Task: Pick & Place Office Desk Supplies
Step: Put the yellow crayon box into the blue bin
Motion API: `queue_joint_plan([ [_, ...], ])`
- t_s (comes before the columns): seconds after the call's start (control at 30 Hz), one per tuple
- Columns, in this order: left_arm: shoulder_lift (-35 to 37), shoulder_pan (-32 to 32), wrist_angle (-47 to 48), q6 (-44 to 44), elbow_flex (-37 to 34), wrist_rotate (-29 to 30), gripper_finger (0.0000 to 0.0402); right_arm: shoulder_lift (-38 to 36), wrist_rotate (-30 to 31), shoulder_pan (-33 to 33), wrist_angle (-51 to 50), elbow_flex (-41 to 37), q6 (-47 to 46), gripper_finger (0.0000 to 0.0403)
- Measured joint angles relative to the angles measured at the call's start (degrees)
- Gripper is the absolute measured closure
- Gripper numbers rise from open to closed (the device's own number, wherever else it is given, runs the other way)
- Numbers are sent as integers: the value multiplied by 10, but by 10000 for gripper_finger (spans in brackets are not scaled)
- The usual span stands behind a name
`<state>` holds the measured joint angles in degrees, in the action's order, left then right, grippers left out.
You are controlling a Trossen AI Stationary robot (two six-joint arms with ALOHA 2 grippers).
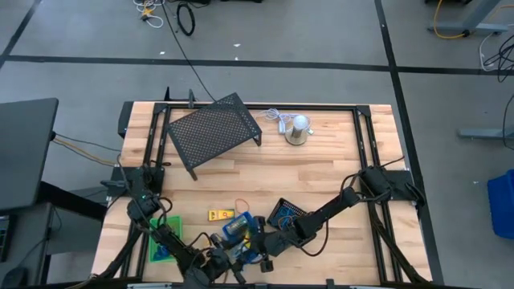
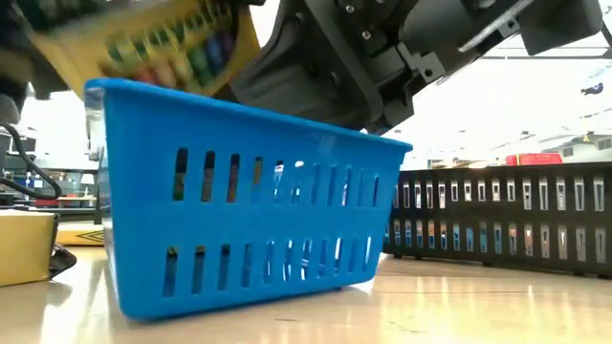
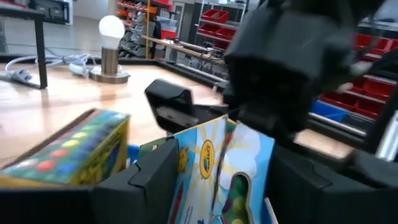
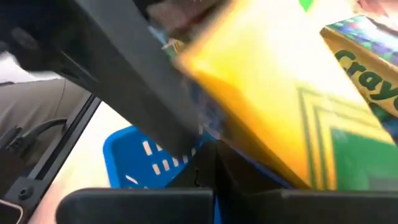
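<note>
— What do we see by the near edge?
— A blue slotted tray (image 2: pixel 239 215) tilted, one end lifted, crayon box (image 2: pixel 158 43) above its rim.
— And beside it?
— Another crayon box (image 1: pixel 220 215) flat; green tray (image 1: pixel 165 238) left.

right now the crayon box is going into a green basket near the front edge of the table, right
Not quite: the basket is blue, not green, as the low view shows. The crayon box is above its rim, near the table's front edge.

Your left arm reaches along worktop's near edge, left gripper (image 1: pixel 233 250) fingers parted. Your right arm stretches in from right side, bent low, right gripper (image 1: pixel 259 241) fingers closed, meeting left near near-edge middle.
</note>
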<state>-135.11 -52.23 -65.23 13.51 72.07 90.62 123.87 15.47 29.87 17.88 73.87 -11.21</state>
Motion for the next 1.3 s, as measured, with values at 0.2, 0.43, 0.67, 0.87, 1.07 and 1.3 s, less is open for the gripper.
queue_joint_plan([
  [0.2, 0, -16, -182, -203, 0, -5, 185, 0, 17, -2, 1, 0, -5, 403],
  [0.43, 4, -18, -247, -284, 3, -10, 185, 0, 17, -2, 3, 0, -5, 403],
  [0.67, 4, -7, -243, -269, 2, -8, 185, 0, 15, -1, 9, 0, -5, 403],
  [0.87, 4, 2, -192, -243, 2, -6, 203, 0, 10, -1, 10, 0, -5, 403],
  [1.07, 4, 1, -188, -275, 2, -6, 217, 0, 6, -1, 10, 0, -5, 403],
  [1.3, 4, -9, -218, -330, 2, -10, 151, -1, -1, -1, 12, 0, -5, 403],
])
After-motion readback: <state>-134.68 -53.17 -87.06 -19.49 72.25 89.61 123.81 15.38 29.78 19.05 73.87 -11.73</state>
